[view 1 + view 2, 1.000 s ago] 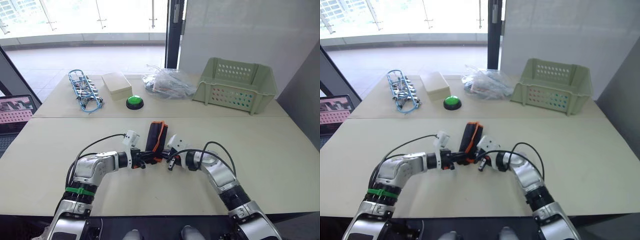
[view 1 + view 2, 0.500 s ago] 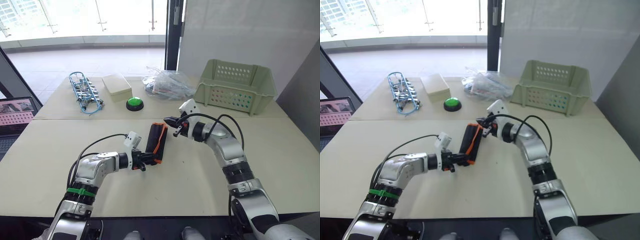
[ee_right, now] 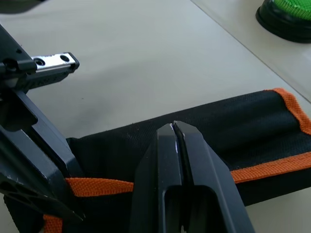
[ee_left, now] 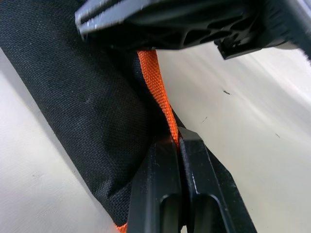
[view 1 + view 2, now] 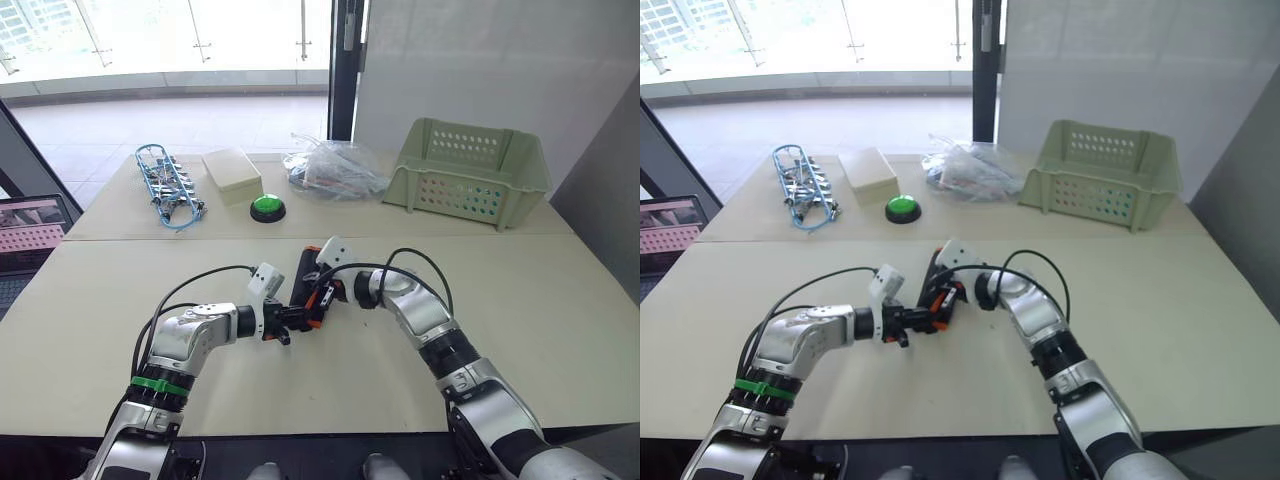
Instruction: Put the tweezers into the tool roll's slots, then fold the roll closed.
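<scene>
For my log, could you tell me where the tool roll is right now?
The tool roll lies folded mid-table between both tools, nearer than the green button.

Both arms bent inward, left pincer (image 4: 178,145) clamped, right pincer (image 3: 174,130) closed — tips nearly meeting.

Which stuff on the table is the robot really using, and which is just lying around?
Using:
tool roll, folded
left gripper, shut on the roll's orange edge
right gripper, shut, over the roll

Lying around:
green button
beige box
blue-wire clips
plastic bag
green basket
</scene>
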`<action>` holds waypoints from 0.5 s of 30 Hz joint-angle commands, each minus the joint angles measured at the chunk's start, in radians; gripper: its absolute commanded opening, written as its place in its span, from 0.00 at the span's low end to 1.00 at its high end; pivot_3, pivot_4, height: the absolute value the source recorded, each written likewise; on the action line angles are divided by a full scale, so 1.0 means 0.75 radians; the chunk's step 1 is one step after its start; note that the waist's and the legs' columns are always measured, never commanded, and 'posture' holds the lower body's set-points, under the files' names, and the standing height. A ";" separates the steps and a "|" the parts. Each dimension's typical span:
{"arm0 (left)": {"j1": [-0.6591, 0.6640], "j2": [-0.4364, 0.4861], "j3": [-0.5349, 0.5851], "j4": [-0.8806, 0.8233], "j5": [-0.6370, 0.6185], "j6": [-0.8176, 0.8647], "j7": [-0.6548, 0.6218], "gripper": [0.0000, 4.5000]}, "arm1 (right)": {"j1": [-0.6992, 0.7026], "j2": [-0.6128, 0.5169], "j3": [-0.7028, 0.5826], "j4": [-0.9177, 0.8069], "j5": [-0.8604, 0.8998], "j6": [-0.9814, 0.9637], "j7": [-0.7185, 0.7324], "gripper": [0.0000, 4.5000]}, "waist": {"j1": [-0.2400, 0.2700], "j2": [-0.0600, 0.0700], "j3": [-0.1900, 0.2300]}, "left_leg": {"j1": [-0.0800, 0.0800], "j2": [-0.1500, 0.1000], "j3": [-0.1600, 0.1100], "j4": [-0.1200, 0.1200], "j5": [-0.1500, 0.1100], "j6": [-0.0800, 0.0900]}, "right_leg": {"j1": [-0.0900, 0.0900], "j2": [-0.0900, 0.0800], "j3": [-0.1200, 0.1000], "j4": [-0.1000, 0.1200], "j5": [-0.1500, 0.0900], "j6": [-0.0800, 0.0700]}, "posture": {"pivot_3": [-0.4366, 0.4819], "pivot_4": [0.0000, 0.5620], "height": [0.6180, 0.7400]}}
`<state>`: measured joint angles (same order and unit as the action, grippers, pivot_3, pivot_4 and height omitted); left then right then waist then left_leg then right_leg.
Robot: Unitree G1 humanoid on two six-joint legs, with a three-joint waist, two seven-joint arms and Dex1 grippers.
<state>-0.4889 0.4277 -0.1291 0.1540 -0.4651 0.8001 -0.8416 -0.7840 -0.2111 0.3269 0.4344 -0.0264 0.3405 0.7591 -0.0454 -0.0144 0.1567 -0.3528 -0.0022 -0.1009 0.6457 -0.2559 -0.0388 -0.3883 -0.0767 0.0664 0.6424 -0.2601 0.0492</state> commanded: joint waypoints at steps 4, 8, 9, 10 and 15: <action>0.136 0.099 0.049 -0.063 0.005 0.058 -0.001 0.49 | 0.006 -0.036 0.064 0.100 -0.084 0.028 0.011 0.00 | -0.005 0.002 -0.004 | 0.001 0.001 0.000 0.000 0.000 0.000 | 0.001 0.001 0.000 0.000 0.000 0.000 | 0.48 0.27 1.00; 0.191 0.147 0.186 -0.172 -0.111 0.003 -0.083 0.77 | 0.008 -0.035 0.059 0.112 -0.079 0.024 0.018 0.00 | -0.035 0.002 -0.003 | 0.002 0.002 -0.001 -0.003 0.000 0.000 | -0.001 0.003 0.000 0.001 0.000 0.000 | 0.48 0.27 1.00; 0.198 0.155 0.215 -0.189 -0.129 -0.024 -0.099 0.77 | 0.010 -0.035 0.058 0.114 -0.077 0.018 0.020 0.00 | -0.037 0.002 -0.003 | 0.002 0.003 -0.001 -0.003 0.000 0.000 | -0.002 0.003 0.000 0.001 0.000 0.000 | 0.48 0.27 1.00; 0.200 0.159 0.230 -0.197 -0.138 -0.040 -0.106 0.77 | 0.010 -0.036 0.058 0.116 -0.077 0.013 0.022 0.00 | -0.036 0.002 -0.003 | 0.001 0.003 -0.001 -0.004 0.000 0.000 | -0.002 0.004 0.000 0.002 -0.001 -0.001 | 0.48 0.27 1.00; 0.129 0.091 0.241 -0.137 -0.136 -0.136 -0.099 0.50 | 0.006 -0.024 0.005 0.143 -0.052 -0.054 0.008 0.00 | -0.021 0.001 -0.003 | 0.000 0.001 -0.002 -0.002 0.000 0.000 | -0.001 0.001 0.000 0.000 -0.001 -0.001 | 0.48 0.27 1.00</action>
<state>-0.3618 0.5140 0.0564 0.0603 -0.5666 0.7285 -0.9113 -0.7999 -0.2250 0.3326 0.4993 -0.0559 0.2983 0.7756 -0.0615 -0.0134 0.1547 -0.3528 -0.0018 -0.1021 0.6442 -0.2558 -0.0389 -0.3893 -0.0759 0.0665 0.6422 -0.2605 0.0487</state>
